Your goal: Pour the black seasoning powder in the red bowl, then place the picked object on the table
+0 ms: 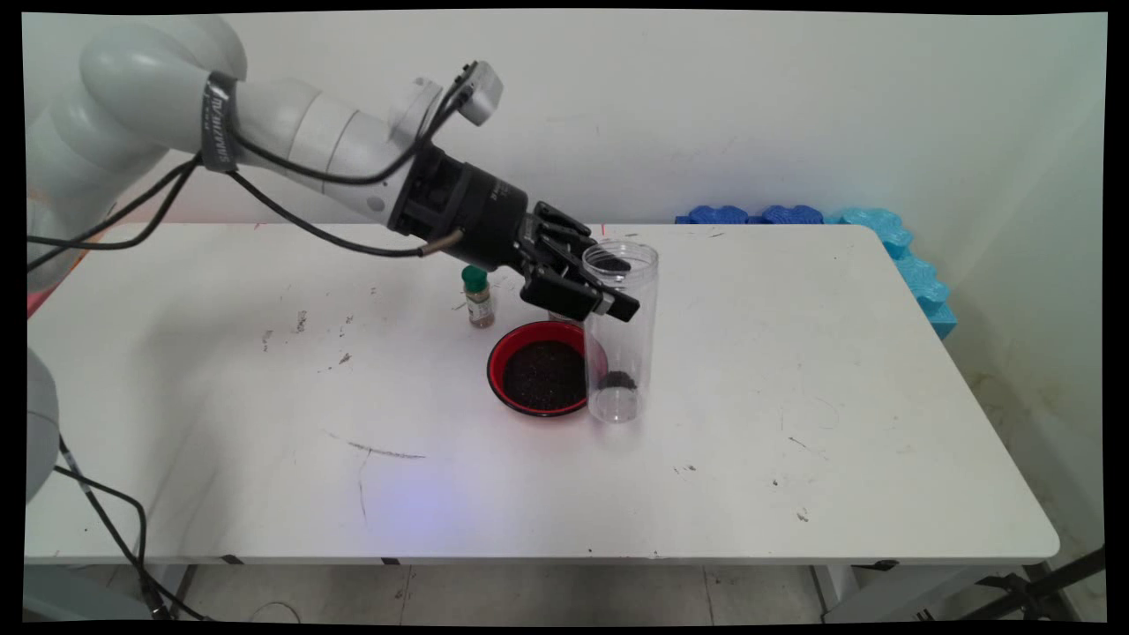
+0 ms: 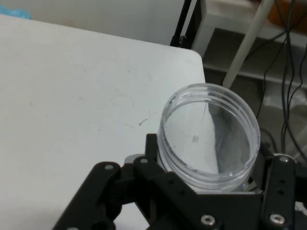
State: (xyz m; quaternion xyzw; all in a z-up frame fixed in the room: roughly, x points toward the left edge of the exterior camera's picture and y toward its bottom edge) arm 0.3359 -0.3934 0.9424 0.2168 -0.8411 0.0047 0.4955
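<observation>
The black gripper (image 1: 589, 284) is clenched on a tall clear plastic jar (image 1: 621, 331) just below its threaded rim, one finger on each side of the wall, as the hand view (image 2: 211, 184) shows with the jar's open mouth (image 2: 209, 137) between the fingers. The jar stands upright near the middle of the white table (image 1: 794, 423), a little dark material at its bottom. Touching its left side sits a red bowl (image 1: 540, 370) filled with dark granules. Farther left and back stands a small green-capped spice bottle (image 1: 477, 297). Blue foam pieces (image 1: 882, 238) line the table's far right edge
</observation>
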